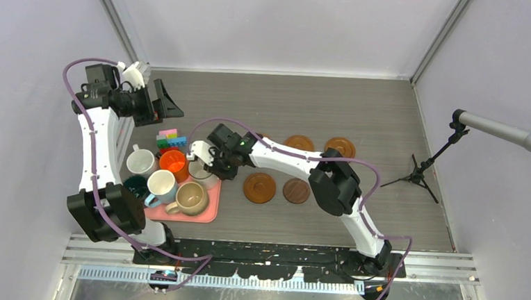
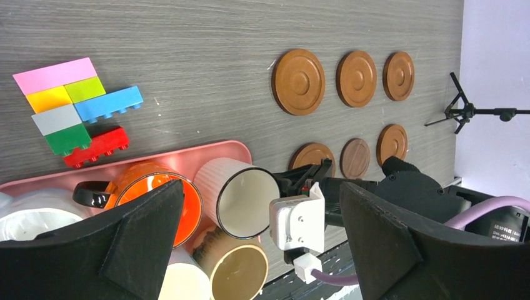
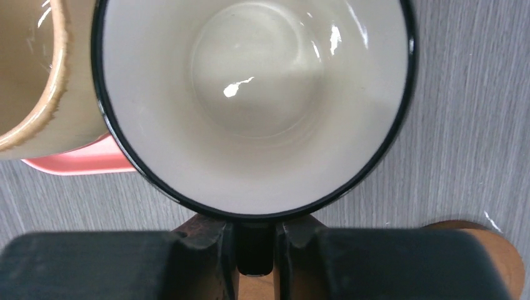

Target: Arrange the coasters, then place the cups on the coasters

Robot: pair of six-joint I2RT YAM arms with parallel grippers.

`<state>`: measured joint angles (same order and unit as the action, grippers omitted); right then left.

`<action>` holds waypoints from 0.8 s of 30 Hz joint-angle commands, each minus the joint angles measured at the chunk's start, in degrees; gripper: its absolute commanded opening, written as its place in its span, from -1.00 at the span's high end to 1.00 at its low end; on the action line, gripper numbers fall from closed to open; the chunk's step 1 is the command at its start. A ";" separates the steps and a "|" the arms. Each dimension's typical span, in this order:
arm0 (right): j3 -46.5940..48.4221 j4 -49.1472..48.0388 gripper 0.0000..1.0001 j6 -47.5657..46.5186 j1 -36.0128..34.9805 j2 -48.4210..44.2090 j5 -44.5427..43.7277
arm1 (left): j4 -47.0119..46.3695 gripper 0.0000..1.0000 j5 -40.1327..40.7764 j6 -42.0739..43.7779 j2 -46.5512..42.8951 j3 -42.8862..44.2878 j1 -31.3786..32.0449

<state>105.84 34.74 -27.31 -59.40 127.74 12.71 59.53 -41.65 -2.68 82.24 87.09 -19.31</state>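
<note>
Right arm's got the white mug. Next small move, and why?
Probably lift straight up. The right gripper is shut on the white black-rimmed mug, at the edge of the pink tray and close beside the tan mug. Clearing both first seems safest before swinging toward the nearest coaster.

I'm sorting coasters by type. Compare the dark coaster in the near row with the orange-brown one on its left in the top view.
Colour: the dark coaster is deep brown, the orange-brown coaster lighter and warmer.
Size: the dark coaster is smaller than the orange-brown coaster.
Face: the orange-brown coaster has a rim and a round centre; the dark coaster looks plain.
Both are round and lie flat on the table, with no cup on them.
</note>
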 commanded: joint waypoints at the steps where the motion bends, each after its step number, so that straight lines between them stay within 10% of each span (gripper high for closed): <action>1: -1.58 -5.08 0.68 5.52 -0.38 -5.25 -1.81 | -2.83 -0.94 -1.07 -2.09 -0.60 1.86 -0.55; 4: -3.25 -7.24 0.98 8.53 -0.42 -7.52 -2.99 | -3.10 -0.93 -0.98 -2.46 -0.72 1.53 -0.51; 24: -18.87 -20.05 0.99 31.58 12.30 -22.60 -24.19 | -5.58 -0.90 0.64 -5.24 -2.67 -1.08 -0.50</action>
<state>89.91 22.04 -0.84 -50.39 111.37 -7.25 56.80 -40.47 -6.11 82.04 86.85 -19.31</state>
